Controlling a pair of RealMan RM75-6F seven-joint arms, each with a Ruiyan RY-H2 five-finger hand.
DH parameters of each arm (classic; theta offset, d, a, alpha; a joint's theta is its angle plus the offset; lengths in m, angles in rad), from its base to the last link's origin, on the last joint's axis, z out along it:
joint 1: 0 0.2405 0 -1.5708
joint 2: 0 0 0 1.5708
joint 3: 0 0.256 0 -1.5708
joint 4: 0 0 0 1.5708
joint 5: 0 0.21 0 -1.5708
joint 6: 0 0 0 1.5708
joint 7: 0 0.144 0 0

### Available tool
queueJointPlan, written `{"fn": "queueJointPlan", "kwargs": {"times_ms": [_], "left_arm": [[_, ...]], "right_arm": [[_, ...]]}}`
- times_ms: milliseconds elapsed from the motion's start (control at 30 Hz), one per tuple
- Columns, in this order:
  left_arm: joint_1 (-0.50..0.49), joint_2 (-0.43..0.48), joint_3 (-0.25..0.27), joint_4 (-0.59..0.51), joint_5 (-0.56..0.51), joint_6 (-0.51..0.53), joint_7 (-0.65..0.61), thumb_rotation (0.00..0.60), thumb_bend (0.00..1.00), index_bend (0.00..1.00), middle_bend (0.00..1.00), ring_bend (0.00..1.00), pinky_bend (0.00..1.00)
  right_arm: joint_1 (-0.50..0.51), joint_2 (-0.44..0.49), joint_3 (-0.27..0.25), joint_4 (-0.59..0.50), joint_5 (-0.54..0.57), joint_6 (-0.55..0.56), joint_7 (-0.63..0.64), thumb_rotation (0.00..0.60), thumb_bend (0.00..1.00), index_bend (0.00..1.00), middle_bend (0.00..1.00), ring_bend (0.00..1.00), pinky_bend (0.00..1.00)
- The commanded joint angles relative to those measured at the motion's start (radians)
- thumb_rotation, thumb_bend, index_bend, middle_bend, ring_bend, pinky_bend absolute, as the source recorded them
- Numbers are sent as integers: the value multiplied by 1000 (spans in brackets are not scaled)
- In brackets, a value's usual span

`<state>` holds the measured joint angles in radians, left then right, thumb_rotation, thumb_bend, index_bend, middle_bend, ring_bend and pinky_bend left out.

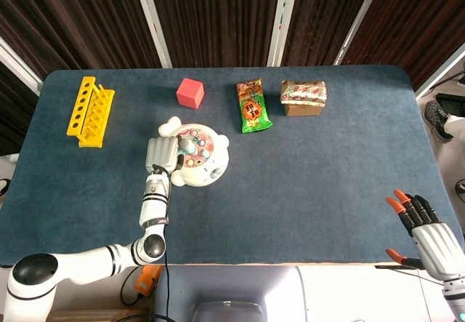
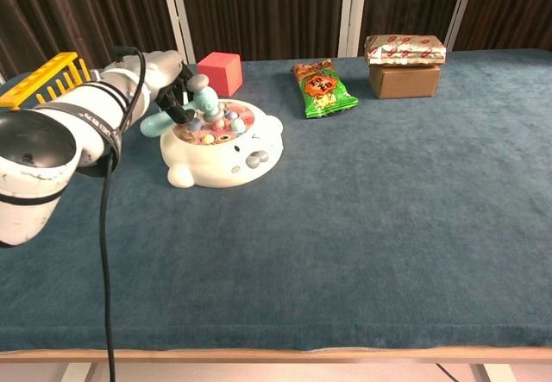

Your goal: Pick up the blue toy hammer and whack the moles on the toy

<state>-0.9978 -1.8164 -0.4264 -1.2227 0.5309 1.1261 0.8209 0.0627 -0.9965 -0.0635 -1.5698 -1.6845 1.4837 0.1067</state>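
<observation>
The white mole toy (image 1: 196, 163) (image 2: 226, 146) sits left of the table's middle, with several coloured moles on top. My left hand (image 1: 160, 153) (image 2: 166, 78) grips the pale blue toy hammer (image 2: 200, 103) by its handle. The hammer's head (image 1: 186, 146) is over the moles near the toy's middle, slightly raised. My right hand (image 1: 429, 232) hovers at the table's near right corner with fingers spread and nothing in it; the chest view does not show it.
A red cube (image 1: 190, 93) stands just behind the toy. A yellow rack (image 1: 89, 110) lies at the far left. A green snack bag (image 1: 253, 106) and a brown box with a packet on top (image 1: 303, 98) lie at the back.
</observation>
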Motion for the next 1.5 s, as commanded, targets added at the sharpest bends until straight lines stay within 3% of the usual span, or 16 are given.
{"fn": "queueJointPlan", "kwargs": {"times_ms": [33, 433, 700, 900, 1067, 1167, 1267, 1500], "left_arm": [[-7, -10, 3, 11, -7, -3, 6, 600, 793, 676, 883, 822, 908], [-12, -27, 9, 43, -18, -22, -6, 600, 793, 676, 883, 821, 907], [23, 54, 26, -115, 46, 54, -8, 600, 792, 681, 884, 822, 908], [133, 179, 111, -336, 117, 127, -42, 600, 789, 686, 888, 821, 908], [237, 259, 215, -419, 228, 153, -139, 600, 788, 698, 899, 821, 907], [283, 269, 268, -388, 288, 142, -210, 600, 778, 698, 898, 816, 881], [314, 237, 310, -287, 344, 137, -257, 600, 770, 700, 894, 812, 808], [345, 153, 336, -96, 382, 73, -329, 600, 757, 678, 858, 764, 681]], "right_arm": [[0, 1, 0, 1, 0, 0, 1, 600, 213, 0, 0, 0, 0], [-2, 1, 1, 3, 0, 4, 4, 600, 213, 0, 0, 0, 0], [-1, -2, 1, 2, 1, 0, -4, 600, 213, 0, 0, 0, 0], [1, -8, -3, -2, -4, -9, -22, 600, 212, 0, 0, 0, 0], [0, -11, -4, -10, -6, -8, -37, 600, 213, 0, 0, 0, 0], [1, -15, -2, -13, -3, -10, -44, 600, 213, 0, 0, 0, 0], [1, -20, -2, -16, -3, -13, -62, 600, 212, 0, 0, 0, 0], [5, -21, -3, -20, -2, -22, -68, 600, 212, 0, 0, 0, 0]]}}
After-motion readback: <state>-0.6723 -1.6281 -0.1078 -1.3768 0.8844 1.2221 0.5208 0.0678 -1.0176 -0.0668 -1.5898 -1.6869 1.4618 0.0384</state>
